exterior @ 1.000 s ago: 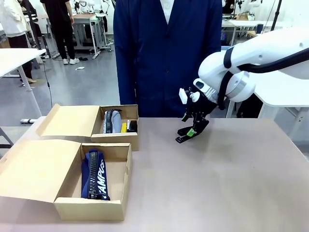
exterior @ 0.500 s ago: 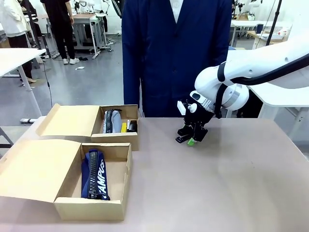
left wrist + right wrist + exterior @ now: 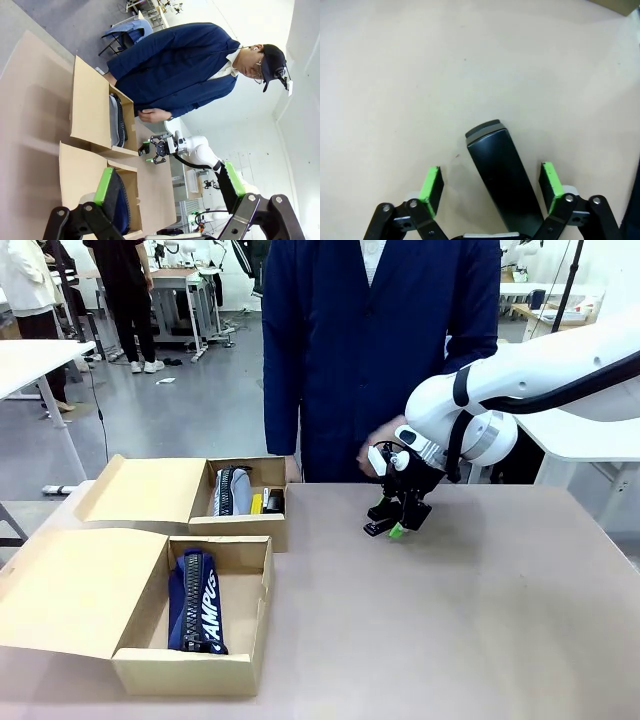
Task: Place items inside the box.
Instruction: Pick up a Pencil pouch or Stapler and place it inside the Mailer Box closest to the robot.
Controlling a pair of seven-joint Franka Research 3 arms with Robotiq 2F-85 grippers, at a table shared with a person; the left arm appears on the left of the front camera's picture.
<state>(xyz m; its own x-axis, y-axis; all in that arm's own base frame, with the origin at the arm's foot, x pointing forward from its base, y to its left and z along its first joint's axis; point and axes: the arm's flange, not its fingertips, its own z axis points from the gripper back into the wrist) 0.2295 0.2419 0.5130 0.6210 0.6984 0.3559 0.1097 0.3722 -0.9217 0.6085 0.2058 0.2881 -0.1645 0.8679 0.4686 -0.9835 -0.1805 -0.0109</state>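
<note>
A black stapler (image 3: pixel 502 175) lies flat on the table between the green pads of my right gripper (image 3: pixel 491 182); the jaws stand open around it with a gap on each side. From the front, that gripper (image 3: pixel 398 527) is down at the table near the far edge. The near box (image 3: pixel 185 672) holds a navy pouch with white lettering (image 3: pixel 197 602). In the far box (image 3: pixel 240 524) lie a light grey pouch (image 3: pixel 232 490), a yellow knife (image 3: pixel 257 503) and another black stapler (image 3: pixel 273 501). My left gripper (image 3: pixel 167 182) is held open and empty, high and nearly level.
A person in a dark blue coat (image 3: pixel 380 350) stands at the far edge, one hand (image 3: pixel 378 452) just behind my right gripper. Both boxes have their lids (image 3: pixel 75 590) folded out to the left. The table's right half (image 3: pixel 500 620) is bare.
My right gripper has come down to the table over the stapler and its jaws have narrowed. The person has stepped to the right and a hand has come in behind the gripper.
</note>
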